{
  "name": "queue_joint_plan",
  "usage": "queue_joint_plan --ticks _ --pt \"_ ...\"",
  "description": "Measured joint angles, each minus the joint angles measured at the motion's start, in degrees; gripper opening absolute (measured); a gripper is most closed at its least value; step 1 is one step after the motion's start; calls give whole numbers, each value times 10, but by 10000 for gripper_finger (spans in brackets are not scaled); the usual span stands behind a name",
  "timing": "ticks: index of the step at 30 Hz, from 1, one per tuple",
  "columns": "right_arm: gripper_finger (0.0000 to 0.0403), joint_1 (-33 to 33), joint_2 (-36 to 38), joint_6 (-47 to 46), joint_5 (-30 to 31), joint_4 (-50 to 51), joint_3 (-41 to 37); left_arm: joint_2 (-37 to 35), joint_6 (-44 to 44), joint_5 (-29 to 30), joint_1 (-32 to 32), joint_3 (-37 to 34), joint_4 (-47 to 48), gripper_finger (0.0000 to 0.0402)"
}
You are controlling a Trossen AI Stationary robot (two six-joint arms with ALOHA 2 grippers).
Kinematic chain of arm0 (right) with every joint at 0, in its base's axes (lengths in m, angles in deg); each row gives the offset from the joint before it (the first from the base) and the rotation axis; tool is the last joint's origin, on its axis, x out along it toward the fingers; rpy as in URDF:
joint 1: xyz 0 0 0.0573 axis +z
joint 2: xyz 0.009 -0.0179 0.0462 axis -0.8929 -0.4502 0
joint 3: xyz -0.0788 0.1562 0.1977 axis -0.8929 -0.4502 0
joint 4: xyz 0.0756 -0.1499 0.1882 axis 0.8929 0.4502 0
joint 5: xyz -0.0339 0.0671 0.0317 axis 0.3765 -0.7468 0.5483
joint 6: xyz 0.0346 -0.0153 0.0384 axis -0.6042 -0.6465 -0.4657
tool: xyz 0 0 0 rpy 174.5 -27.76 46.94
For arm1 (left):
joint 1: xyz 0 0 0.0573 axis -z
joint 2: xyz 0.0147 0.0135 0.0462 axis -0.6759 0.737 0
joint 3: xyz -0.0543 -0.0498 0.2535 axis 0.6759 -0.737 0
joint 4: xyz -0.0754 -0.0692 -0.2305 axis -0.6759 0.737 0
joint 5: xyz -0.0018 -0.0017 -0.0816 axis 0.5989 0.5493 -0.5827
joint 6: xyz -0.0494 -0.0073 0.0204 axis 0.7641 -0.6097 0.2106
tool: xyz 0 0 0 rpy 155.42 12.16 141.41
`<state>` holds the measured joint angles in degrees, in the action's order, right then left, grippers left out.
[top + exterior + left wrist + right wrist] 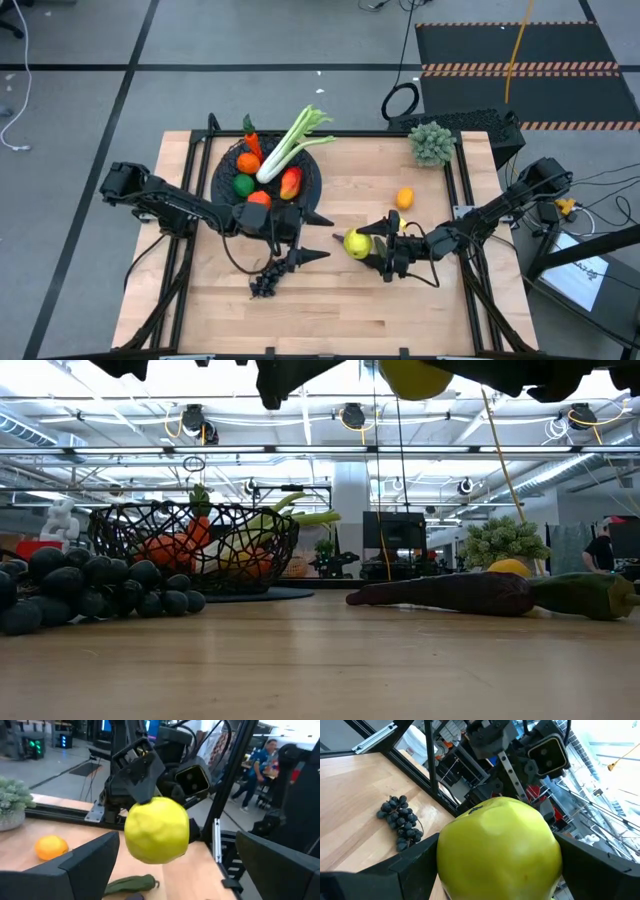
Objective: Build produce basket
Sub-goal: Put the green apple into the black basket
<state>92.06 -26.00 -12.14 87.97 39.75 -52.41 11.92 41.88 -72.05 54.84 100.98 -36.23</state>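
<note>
Produce is split: carrot, oranges, green apple, mango and leafy stalk [290,142] are seen in the basket [222,176] at ten o'clock. A yellow-green fruit [357,243] is clamped, lifted, in the right gripper [372,248] near centre. The left gripper [300,258], spread wide and empty, is held near centre just beside the grapes [265,285].

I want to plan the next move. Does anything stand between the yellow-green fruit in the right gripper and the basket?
Yes. The open left gripper sits directly between the fruit, held by the right gripper, and the basket. Otherwise only bare table lies between.
</note>
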Motion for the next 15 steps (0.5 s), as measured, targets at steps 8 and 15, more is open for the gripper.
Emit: queue_joint_plan --ticks 8,15 --pt "348 0 0 -2 0 0 0 2 -10 17 5 4 -4 400" --pt "348 0 0 5 -1 -1 0 27 -5 33 -2 3 -13 400"
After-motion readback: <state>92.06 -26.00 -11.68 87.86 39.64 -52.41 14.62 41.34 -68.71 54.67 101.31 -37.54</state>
